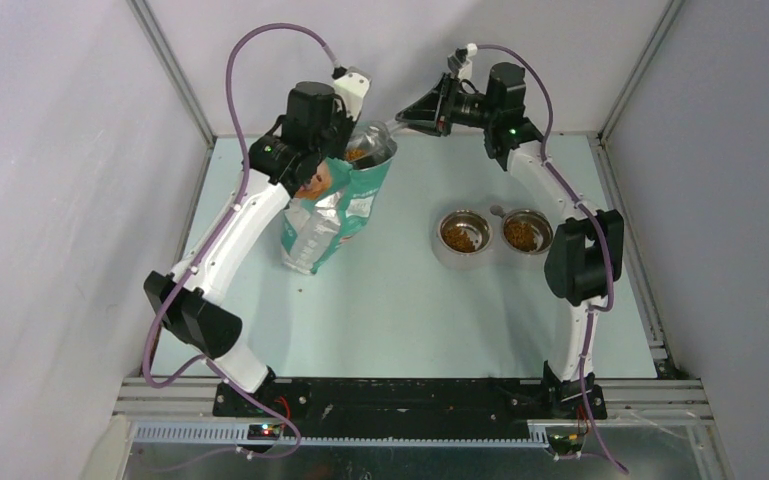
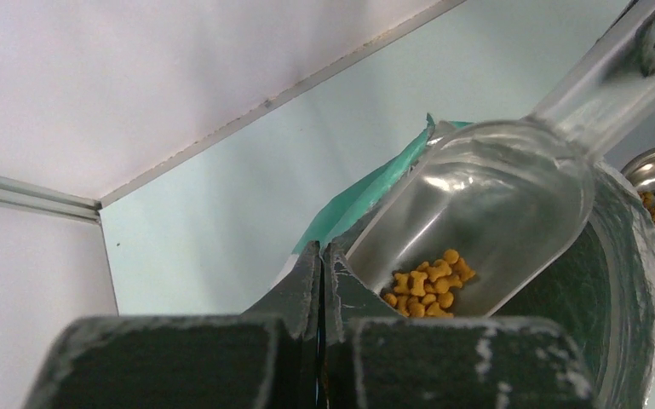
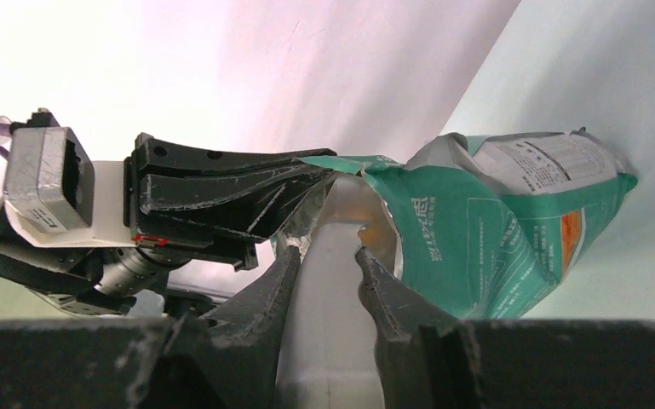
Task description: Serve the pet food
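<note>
Top external view: the left gripper (image 1: 350,137) is clamped on the rim of a teal-green bag (image 1: 335,215), which stands tilted on the pale table (image 1: 400,310) toward the far left. The right gripper (image 1: 407,118) reaches in from the far right and holds a clear scoop by its handle, the scoop's cup inside the bag's open mouth. To the right of the bag, well apart from it, two steel bowls sit side by side with a small gap between them, the left bowl (image 1: 463,214) and the right bowl (image 1: 549,232); each holds a layer of pet food (image 1: 463,237). Left wrist view: the left gripper (image 2: 321,256) has its fingers pressed together on the bag's edge, with no gap showing between them. Just beyond them the scoop (image 2: 485,204) lies tilted in the bag's silver-lined opening, with a small cluster of pet food (image 2: 430,285) at its lower end; most of the cup is bare. Right wrist view: the right gripper (image 3: 328,256) has its two fingers closed on either side of the scoop's pale handle (image 3: 328,324), which runs forward into the mouth of the bag (image 3: 494,221), and the left gripper's black fingers pinch the bag's rim from the left.
</note>
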